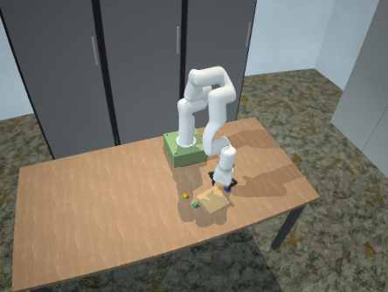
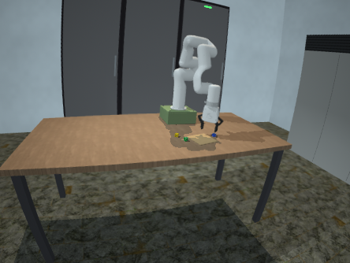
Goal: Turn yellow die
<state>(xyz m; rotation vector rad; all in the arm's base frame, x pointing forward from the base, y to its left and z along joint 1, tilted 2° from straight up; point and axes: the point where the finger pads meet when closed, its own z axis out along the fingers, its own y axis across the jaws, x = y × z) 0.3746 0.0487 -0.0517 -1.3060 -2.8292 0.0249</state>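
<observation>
Pincer [image 1: 223,184] fully spread, empty, above small blue die [image 1: 226,190] beside flat tan square mat [image 1: 213,199]

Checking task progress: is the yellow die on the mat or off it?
Off. The yellow die lies on the bare table, apart from the mat.

A long wooden table [image 2: 98,142] with dark metal legs stands on a mottled grey-brown stone floor [image 2: 158,220]. Behind it, at 12 o'clock, tall dark grey cabinets [image 2: 92,59] with 3 doors line a pale blue wall [image 2: 252,51]. At 3 o'clock stands a light grey cupboard [image 2: 327,110].
</observation>
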